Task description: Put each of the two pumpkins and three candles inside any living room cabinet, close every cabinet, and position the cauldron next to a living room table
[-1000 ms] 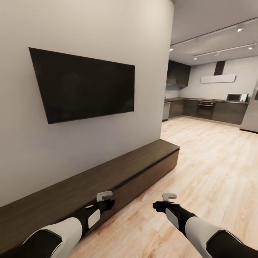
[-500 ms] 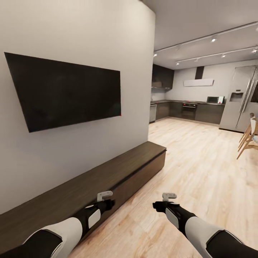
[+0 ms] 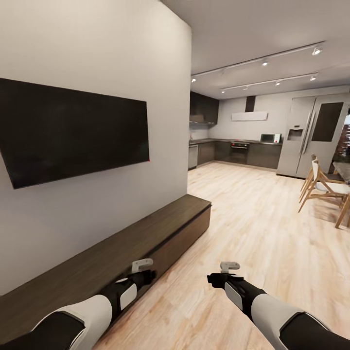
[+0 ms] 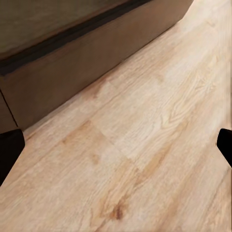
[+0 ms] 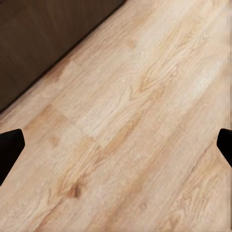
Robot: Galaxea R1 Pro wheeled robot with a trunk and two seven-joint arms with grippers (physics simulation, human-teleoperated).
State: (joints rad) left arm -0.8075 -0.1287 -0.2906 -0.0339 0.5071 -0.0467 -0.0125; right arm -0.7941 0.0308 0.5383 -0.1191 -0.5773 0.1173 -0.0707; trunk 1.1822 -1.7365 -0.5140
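Here, in the head view, the robot stands beside the cabinet [image 3: 146, 243], the long dark brown unit running along the white wall beneath the TV [image 3: 73, 129], its fronts flat and shut as far as can be seen. Both arms reach forward low over the light plank floor [image 3: 272, 233]; the left end effector [image 3: 141, 265] hangs just off the cabinet's front edge and the right end effector [image 3: 229, 266] over bare boards, each carrying nothing. Beyond the wall's end lie a kitchen [image 3: 233, 150] and, at the far right, a wooden chair [image 3: 318, 187] cut by the picture's edge. The step in hand looks like travel in search of the things to be stowed; it would go best with the arms tucked clear of the cabinet while the base turns toward the part of the room that holds them.

In the left wrist view, the cabinet [image 4: 72, 53] fills one corner, its dark seam blurred, with floor [image 4: 145, 145] below; the two dark fingertips [image 4: 9, 152] sit at opposite edges, spread wide and empty.

In the right wrist view, a slice of the cabinet [image 5: 43, 43] meets the floor [image 5: 135, 125], and the fingertips [image 5: 9, 147] again stand wide apart around nothing. Door lines on the cabinet are too soft to make out.
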